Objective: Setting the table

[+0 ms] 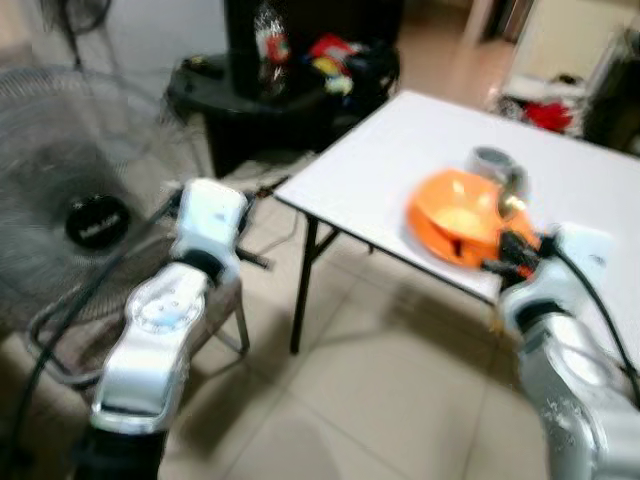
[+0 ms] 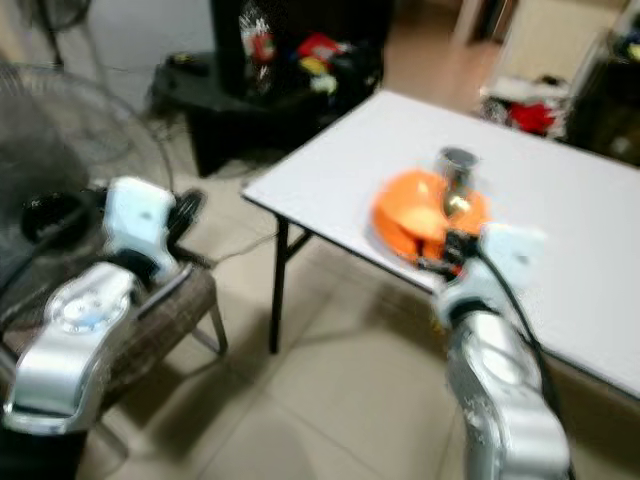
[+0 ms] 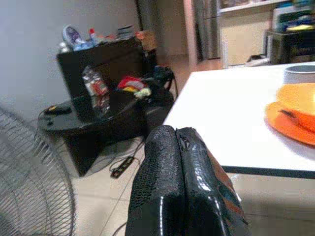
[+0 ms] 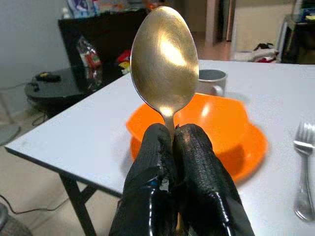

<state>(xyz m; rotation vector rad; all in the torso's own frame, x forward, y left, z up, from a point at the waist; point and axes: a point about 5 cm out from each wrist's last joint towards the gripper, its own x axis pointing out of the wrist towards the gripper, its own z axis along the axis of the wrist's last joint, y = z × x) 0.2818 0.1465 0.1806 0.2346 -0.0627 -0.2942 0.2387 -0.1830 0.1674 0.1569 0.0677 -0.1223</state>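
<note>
Here, right gripper jaws clamping spoon over table edge, left gripper jaws pressed together

A lived-in home, probably a dining corner: tiled floor, white folding table with an orange bowl, a standing fan, a cluttered dark cabinet.

One white table carries one orange bowl, one orange plate, one mug and one fork. One gold spoon. Two fans.
</note>
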